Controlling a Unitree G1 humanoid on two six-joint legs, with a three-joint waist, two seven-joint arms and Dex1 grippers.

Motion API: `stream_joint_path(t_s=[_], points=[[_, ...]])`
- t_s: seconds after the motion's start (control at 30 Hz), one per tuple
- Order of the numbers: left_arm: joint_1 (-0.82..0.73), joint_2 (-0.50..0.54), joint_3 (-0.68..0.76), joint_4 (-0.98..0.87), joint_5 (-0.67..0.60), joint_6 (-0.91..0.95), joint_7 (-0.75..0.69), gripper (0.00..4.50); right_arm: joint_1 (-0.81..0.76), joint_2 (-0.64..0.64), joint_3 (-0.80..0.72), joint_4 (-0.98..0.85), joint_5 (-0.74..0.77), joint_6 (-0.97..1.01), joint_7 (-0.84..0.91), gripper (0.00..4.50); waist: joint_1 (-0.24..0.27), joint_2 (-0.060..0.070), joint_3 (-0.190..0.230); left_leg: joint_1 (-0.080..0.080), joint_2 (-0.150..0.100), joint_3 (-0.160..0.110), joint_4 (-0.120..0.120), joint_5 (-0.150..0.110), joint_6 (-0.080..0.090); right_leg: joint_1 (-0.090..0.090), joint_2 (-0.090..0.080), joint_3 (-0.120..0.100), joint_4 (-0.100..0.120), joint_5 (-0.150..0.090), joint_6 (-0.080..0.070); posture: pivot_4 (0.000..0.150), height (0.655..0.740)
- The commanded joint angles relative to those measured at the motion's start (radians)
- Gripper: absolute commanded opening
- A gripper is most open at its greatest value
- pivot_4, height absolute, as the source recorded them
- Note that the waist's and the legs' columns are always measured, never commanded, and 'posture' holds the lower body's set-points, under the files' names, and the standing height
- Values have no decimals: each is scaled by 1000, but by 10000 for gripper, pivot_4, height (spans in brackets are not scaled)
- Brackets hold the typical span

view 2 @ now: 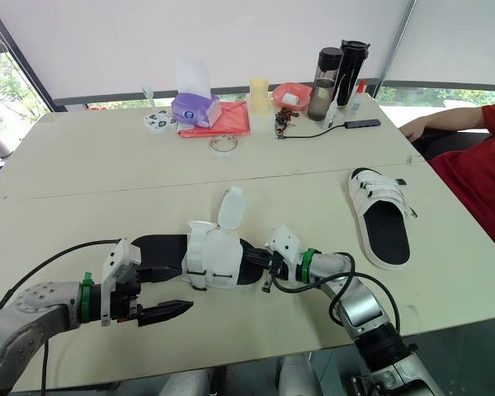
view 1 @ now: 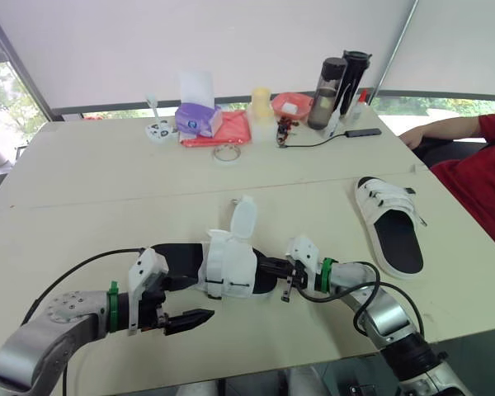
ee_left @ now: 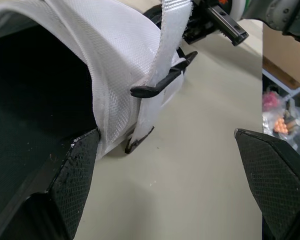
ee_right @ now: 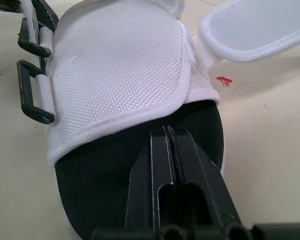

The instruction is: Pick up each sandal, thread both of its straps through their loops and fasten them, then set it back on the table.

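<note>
The unfastened sandal (view 1: 228, 268) lies flat on the beige table (view 1: 107, 190), black footbed up, its long axis running from one arm to the other; its white mesh upper (ee_right: 120, 70) arches over the middle of the sole. One loose white strap (view 1: 243, 219) stands up off the sandal's far side, free of any loop. On the sandal's near side hang the black plastic loops (ee_right: 32, 95); in the left wrist view a narrow white strap (ee_left: 172, 30) runs down to one of those loops.

The left gripper (ee_left: 165, 136) sits at the sandal's near side toward its left end, spread wide and grasping nothing; one finger (ee_left: 82, 165) rests against the edge of the upper and sole, and the other is well off the sandal over bare table. The right gripper (ee_right: 167, 132) comes in at the sandal's right end, fingers clenched tightly together with nothing seen between them, lying over the black footbed with their tips at the rim of the upper.

A second sandal (view 1: 389, 223) lies to the right of and beyond the first, well apart from it, with its two straps flat across its upper. Far beyond the sandal, along the table's back, stand a purple tissue pack (view 1: 198, 120) on a red cloth (view 1: 223, 130), a yellow cup (view 1: 261, 101), a pink bowl (view 1: 290, 105) and two dark bottles (view 1: 328, 81). A person in red (view 1: 478, 165) sits past the second sandal.
</note>
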Motion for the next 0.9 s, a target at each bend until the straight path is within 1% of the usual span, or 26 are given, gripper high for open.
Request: stream_joint_path(t_s=[0.03,0.17,0.3,0.4,0.63,0.77,0.9], points=[[-15,3,-34,5,-22,-2,-36,44445,37,-26,18,113,-75,61,-32,0,0,0,-1,0,0,0,0,0,0,0,0,0,0,0,0,1500,7400],[-26,25,-23,2,-69,38,-68,44445,40,-26,14,110,-75,63,-36,0,0,0,-1,0,0,0,0,0,0,0,0,0,0,0,0,1500,7400],[9,77,15,-4,-100,58,-107,44445,45,-27,12,108,-75,62,-38,0,0,0,-1,0,0,0,0,0,0,0,0,0,0,0,-1,1500,7400],[33,110,50,-14,-155,87,-133,44445,46,-24,14,111,-76,59,-42,0,0,1,-1,1,0,0,0,0,0,0,0,0,1,1,-1,1500,7400],[38,126,84,-2,-200,105,-137,44445,37,-16,19,119,-75,56,-42,0,0,1,0,0,0,0,0,0,0,0,0,0,0,0,0,1500,7400],[17,108,45,-8,-189,94,-120,44445,32,-18,24,119,-71,46,-27,0,-1,1,0,0,0,0,0,0,0,0,0,0,0,0,0,1500,7400],[-28,62,-17,27,-117,47,-83,44445,41,-38,30,70,-63,36,5,0,1,1,-1,0,0,0,0,0,0,0,0,0,1,1,-1,1500,7400]])
